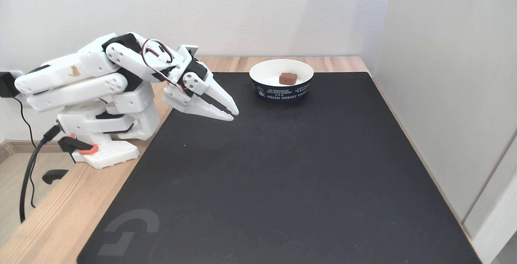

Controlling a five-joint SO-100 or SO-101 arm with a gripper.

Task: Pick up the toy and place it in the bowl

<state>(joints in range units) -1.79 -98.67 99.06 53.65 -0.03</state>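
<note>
Fixed view: the toy (287, 78) lies inside the bowl (281, 89), while the empty gripper (233, 115), jaws nearly together, sits folded well left of the bowl; placement appears complete, no further move needed.

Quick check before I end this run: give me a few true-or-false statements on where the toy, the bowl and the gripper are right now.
1. The small reddish-brown cube-like toy lies inside the round paper bowl with the navy outer wall. True.
2. The white two-finger gripper is clamped on the toy. False: it holds nothing and sits apart from the bowl, to its left in the fixed view.
3. The bowl stands on the black mat. True.
4. The bowl is tipped on its side. False: it stands upright, opening upward.
5. The gripper's jaws are spread wide. False: the fingers lie together, shut.
</note>
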